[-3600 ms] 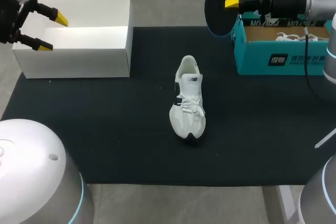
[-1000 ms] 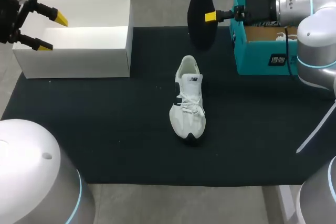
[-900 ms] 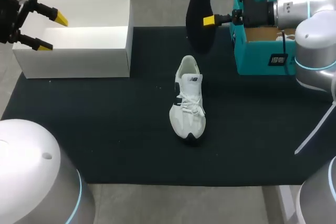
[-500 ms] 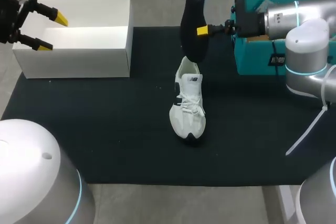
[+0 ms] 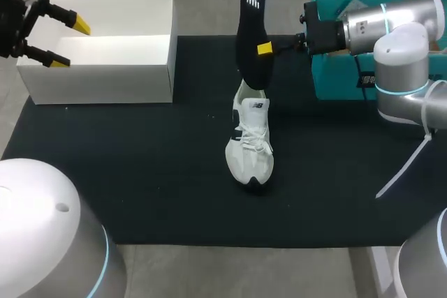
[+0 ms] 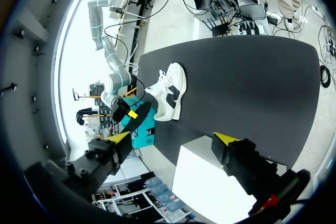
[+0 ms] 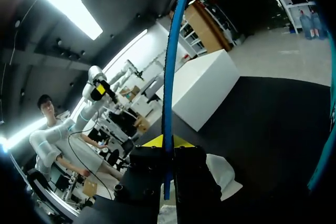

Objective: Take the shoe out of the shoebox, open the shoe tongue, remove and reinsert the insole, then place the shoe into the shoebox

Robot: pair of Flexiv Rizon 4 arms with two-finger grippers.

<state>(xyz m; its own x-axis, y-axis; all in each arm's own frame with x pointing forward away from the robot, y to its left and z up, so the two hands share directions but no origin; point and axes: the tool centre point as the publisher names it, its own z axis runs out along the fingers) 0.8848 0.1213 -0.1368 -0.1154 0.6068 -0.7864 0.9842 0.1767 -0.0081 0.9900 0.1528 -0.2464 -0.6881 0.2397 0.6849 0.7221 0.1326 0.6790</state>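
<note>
Head view: a white lace-up sneaker with black side patches [image 5: 249,141] lies in the middle of the black table mat [image 5: 140,172], toe toward the robot. The right gripper [image 5: 260,48] is clamped on a black foam insole [image 5: 250,33], held upright with its lower end over the sneaker's heel opening; whether they touch is unclear. A teal cardboard shoebox [image 5: 334,82] sits behind the right arm. The left gripper [image 5: 70,44] hangs spread and empty over an open white box [image 5: 105,68].

Left wrist view: the spread left gripper [image 6: 173,138] is above the white box [image 6: 210,187], with the sneaker [image 6: 170,90], insole [image 6: 122,112] and shoebox [image 6: 144,129] well ahead.

Right wrist view: the insole [image 7: 170,77], edge-on, stands pinched in the right gripper [image 7: 167,145], with the sneaker [image 7: 223,169] just beneath.
</note>
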